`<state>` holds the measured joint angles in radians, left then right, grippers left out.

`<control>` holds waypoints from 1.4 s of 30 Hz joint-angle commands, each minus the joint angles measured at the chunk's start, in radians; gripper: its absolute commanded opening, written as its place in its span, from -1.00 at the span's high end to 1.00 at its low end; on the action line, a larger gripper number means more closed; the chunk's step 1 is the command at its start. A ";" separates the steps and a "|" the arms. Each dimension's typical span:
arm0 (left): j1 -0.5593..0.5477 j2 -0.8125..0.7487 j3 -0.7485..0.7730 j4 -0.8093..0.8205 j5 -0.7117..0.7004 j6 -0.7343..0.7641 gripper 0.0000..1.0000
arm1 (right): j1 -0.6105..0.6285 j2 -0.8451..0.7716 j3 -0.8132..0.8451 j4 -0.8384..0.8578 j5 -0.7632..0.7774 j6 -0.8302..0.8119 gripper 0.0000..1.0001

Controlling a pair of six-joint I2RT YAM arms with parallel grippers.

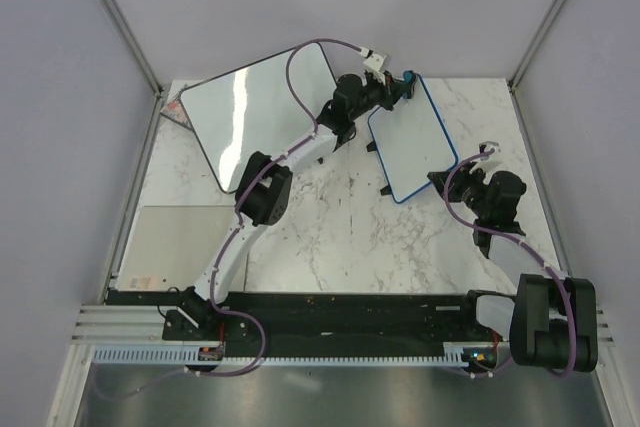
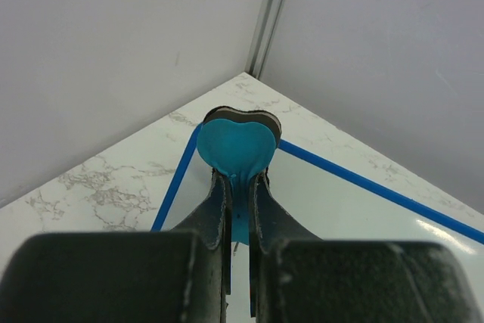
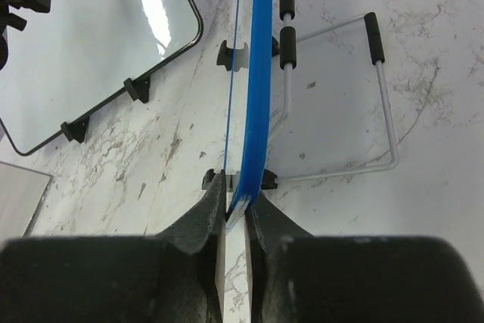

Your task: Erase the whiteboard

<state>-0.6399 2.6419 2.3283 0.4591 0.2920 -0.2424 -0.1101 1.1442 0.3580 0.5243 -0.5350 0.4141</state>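
Left gripper [image 2: 239, 187] pinches the teal eraser [image 2: 236, 144] at the far corner of the whiteboard [image 1: 412, 147], right of centre. Right gripper [image 3: 236, 203] is clamped on its near edge. Brace there and sweep flat, with overlapping strokes.

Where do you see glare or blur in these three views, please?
Top external: a glare streak on the black-framed board, otherwise sharp. Left wrist: the left tool is blurred up close; a pale sheen on the whiteboard. Right wrist: bright reflection on the black-framed board; the right tool is soft.
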 commanded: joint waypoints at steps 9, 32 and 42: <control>-0.015 -0.039 -0.128 -0.022 0.076 -0.047 0.97 | 0.013 0.019 -0.024 -0.087 -0.039 -0.078 1.00; -0.010 -0.046 -0.073 0.173 -0.060 -0.075 0.96 | 0.015 0.019 -0.030 -0.078 -0.046 -0.070 1.00; -0.014 -0.095 -0.177 -0.034 0.171 -0.186 0.96 | 0.015 0.020 -0.028 -0.076 -0.046 -0.072 1.00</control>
<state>-0.6445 2.6301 2.2276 0.5171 0.3443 -0.3492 -0.1085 1.1450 0.3557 0.5293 -0.5446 0.4213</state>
